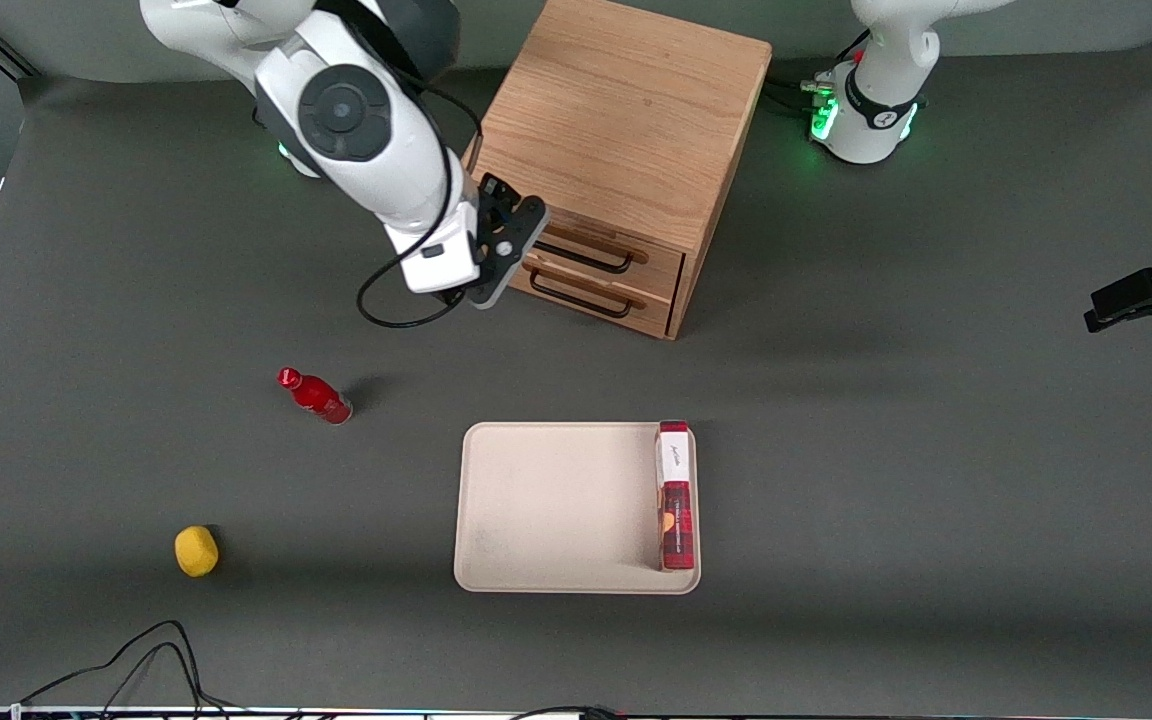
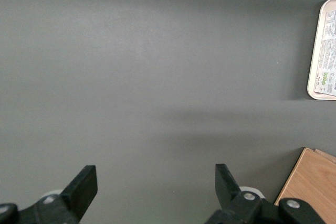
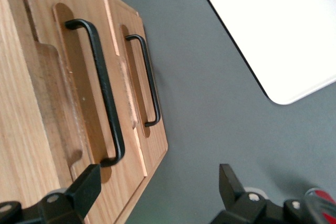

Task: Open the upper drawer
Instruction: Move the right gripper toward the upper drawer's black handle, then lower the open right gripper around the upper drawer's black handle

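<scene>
Hand [image 1: 508, 262] hangs with fingers spread, gripping nothing, just off the working-arm end of the upper drawer [image 1: 601, 247]. Drawer sits closed in the oak cabinet [image 1: 626, 120], directly above its twin lower drawer [image 1: 591, 292]. Drawer front faces the front camera, angled slightly toward the working arm's end of the table [image 1: 936, 450]. Black bar handle [image 3: 102, 85] runs lengthwise along the front, parallel to the table; one finger [image 3: 84, 190] is close to the handle's near end, not touching.
</scene>
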Motion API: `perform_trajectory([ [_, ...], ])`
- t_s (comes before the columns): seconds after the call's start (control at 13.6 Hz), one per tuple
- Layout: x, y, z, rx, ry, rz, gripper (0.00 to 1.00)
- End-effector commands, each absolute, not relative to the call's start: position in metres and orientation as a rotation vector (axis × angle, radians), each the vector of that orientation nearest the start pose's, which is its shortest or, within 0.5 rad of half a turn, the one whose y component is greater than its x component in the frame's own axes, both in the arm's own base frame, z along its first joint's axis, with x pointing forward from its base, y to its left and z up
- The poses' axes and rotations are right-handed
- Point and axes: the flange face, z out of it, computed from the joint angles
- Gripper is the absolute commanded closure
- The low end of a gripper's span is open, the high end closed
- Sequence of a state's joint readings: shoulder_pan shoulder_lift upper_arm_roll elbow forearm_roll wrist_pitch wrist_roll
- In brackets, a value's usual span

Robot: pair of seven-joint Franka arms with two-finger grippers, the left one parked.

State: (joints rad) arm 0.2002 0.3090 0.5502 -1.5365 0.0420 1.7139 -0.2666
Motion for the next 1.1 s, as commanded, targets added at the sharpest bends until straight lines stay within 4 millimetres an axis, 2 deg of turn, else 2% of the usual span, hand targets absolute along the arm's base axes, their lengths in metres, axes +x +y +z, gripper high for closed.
perform_trajectory([
  [0.0,0.504,0.427,0.481,-2.527,-1.504,0.182,0.0],
  [0.15,0.505,0.439,0.477,-2.482,-1.544,0.177,0.0],
  [0.37,0.518,0.437,0.469,-2.474,-1.513,0.185,0.0],
  [0.66,0.515,0.439,0.485,-2.493,-1.489,0.164,0.0],
  [1.03,0.5,0.441,0.509,-2.57,-1.418,0.149,0.0],
])
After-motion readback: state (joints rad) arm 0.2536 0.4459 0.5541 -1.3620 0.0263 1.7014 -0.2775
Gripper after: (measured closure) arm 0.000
